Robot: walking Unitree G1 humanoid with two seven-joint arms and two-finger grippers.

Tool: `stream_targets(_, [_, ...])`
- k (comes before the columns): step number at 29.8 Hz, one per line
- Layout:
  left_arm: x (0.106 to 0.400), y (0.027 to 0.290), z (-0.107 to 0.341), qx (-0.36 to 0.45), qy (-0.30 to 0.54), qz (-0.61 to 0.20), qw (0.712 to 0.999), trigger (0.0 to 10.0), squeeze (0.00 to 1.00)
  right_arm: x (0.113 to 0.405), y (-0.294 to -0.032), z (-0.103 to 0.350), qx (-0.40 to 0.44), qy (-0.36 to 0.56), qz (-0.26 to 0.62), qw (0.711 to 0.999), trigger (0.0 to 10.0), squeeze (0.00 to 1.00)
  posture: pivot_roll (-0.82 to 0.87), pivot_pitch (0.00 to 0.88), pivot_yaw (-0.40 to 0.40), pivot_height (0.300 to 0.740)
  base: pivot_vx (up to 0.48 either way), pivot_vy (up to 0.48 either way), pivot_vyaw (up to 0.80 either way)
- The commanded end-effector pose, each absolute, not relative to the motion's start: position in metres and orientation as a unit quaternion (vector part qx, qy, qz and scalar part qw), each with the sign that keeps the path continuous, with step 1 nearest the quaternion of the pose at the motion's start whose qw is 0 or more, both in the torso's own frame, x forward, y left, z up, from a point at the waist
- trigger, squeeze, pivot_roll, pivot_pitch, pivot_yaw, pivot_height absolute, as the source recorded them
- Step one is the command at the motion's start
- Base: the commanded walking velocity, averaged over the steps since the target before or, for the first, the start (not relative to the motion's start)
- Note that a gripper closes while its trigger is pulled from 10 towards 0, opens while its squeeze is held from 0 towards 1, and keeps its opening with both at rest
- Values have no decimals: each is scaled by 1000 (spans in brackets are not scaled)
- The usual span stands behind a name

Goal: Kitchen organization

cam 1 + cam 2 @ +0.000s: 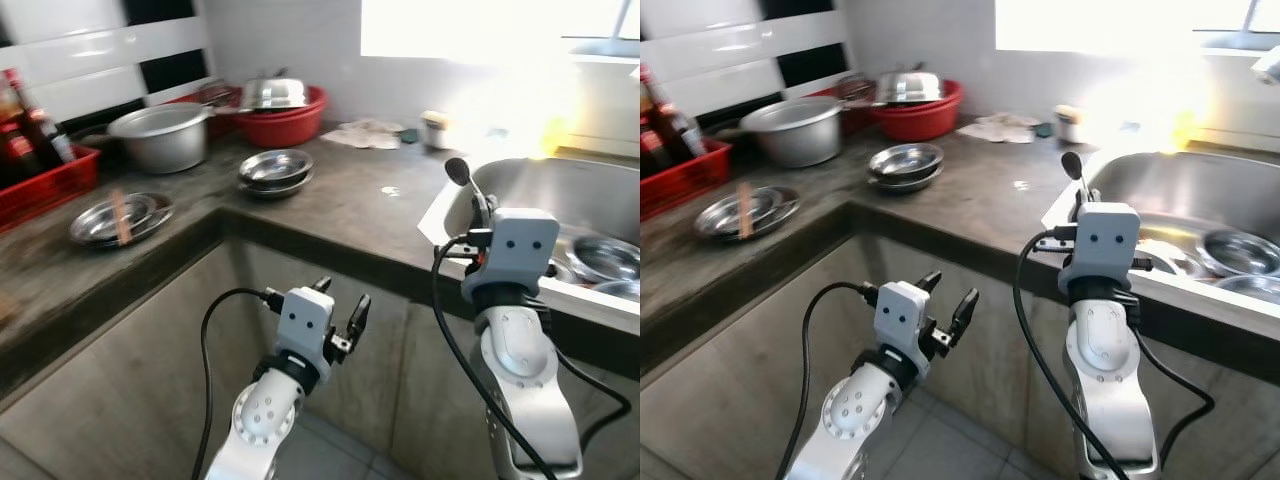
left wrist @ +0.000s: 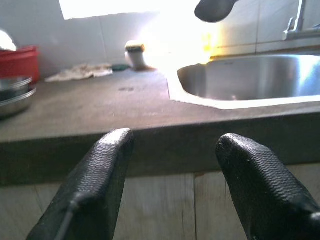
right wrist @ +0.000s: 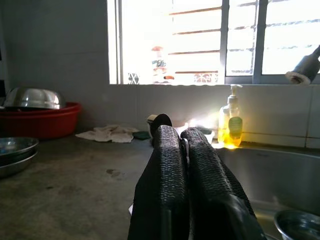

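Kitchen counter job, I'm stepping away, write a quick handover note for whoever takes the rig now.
Left gripper: open, empty, below the dark stone counter edge.
Right gripper: shut on a dark spoon, raised at the steel sink rim.
Stacked steel bowls and a steel plate with chopsticks sit on the counter; more steel bowls lie in the sink.
Done: nothing visibly sorted. Left: all of it.

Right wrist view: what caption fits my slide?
Shut right end effector raised above the counter by the sink, soap bottle glowing at the window.

harsh window [image 3: 200, 40] glare, dim foreground
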State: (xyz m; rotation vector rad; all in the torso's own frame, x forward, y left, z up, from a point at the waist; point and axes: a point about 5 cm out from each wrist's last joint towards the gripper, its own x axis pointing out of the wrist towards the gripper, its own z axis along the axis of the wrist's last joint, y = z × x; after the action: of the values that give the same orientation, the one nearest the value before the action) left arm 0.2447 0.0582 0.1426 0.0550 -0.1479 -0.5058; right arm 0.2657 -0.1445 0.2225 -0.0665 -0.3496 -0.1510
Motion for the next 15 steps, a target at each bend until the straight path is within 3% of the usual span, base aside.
stream_targets(1, [245, 61, 142, 37, -73, -246, 966, 10000, 0, 266, -139, 227, -31, -181, -65, 981, 10000, 0, 98, 0, 2, 740, 0, -431, 0])
stream_targets(4, [246, 61, 141, 37, -72, -245, 966, 10000, 0, 266, -140, 227, -34, -182, -65, 981, 10000, 0, 98, 0, 2, 740, 0, -429, -800])
stream_targets(12, [247, 62, 141, 32, -70, -240, 968, 10000, 0, 267, -140, 228, -33, -183, -65, 980, 10000, 0, 101, 0, 1, 740, 285, -305, -788])
stream_targets(15, [247, 62, 141, 25, -68, -237, 969, 10000, 0, 267, -140, 228, -35, -184, -66, 980, 10000, 0, 102, 0, -1, 740, 0, 0, 0])
